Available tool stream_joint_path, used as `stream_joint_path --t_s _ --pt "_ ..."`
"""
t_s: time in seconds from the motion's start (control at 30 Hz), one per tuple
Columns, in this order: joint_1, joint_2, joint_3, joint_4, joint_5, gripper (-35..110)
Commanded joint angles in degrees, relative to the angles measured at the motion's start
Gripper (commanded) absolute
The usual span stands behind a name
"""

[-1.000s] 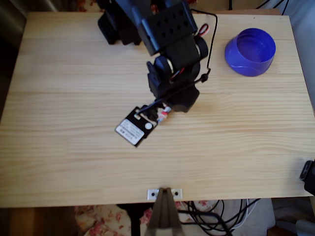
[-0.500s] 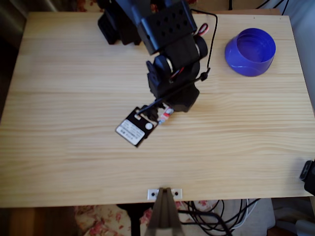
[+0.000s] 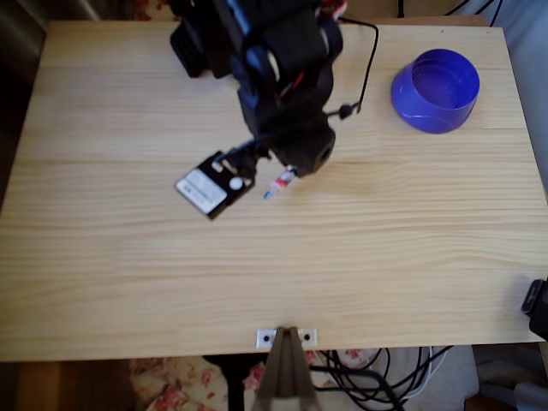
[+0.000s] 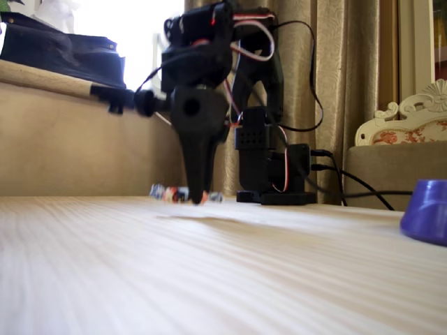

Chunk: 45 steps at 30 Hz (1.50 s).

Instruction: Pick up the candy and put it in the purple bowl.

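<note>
Right now I have the gripper (image 3: 278, 180) clamped on the candy (image 3: 281, 181), which sits crosswise between the fingertips with both twisted ends sticking out. In the fixed view the candy (image 4: 183, 194) looks lifted just clear of the table (image 4: 223, 279), though the low angle makes that hard to confirm. Holding it by the middle makes sense to me: the slim wrapper balances there and should drop cleanly on release. The grasp sits near the middle of the table (image 3: 103, 257), a little toward the far edge. The purple bowl (image 3: 437, 89) stands well apart, near the far right corner in the overhead view, open side up. I judge the pick done; what remains is carrying the candy over the bowl's rim and letting go.
</note>
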<state>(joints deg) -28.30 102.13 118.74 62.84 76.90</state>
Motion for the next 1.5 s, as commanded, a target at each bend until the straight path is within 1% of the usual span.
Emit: stream_joint_path --t_s 0.0,0.13,0.2,0.4,0.63,0.77,0.93,1.07,1.2,1.47 --pt "-2.11 13.89 1.14 1.41 0.62 0" --pt "-5.36 22.50 3.60 2.46 -0.88 0" --pt "-7.03 26.54 4.39 3.25 -3.34 0" --pt "-12.74 37.09 5.98 5.01 -14.85 0" --pt "-20.48 43.86 6.77 2.02 -28.21 -1" --pt "-24.61 51.15 10.46 -2.81 -32.78 -1" --pt "-32.26 56.34 14.24 -8.00 -41.84 -1" --pt "-37.79 57.22 16.44 -11.25 -47.81 -1" --pt "-41.48 57.57 19.78 -17.84 -54.05 -1" --pt "-45.88 50.80 23.47 -30.32 -60.73 -1"
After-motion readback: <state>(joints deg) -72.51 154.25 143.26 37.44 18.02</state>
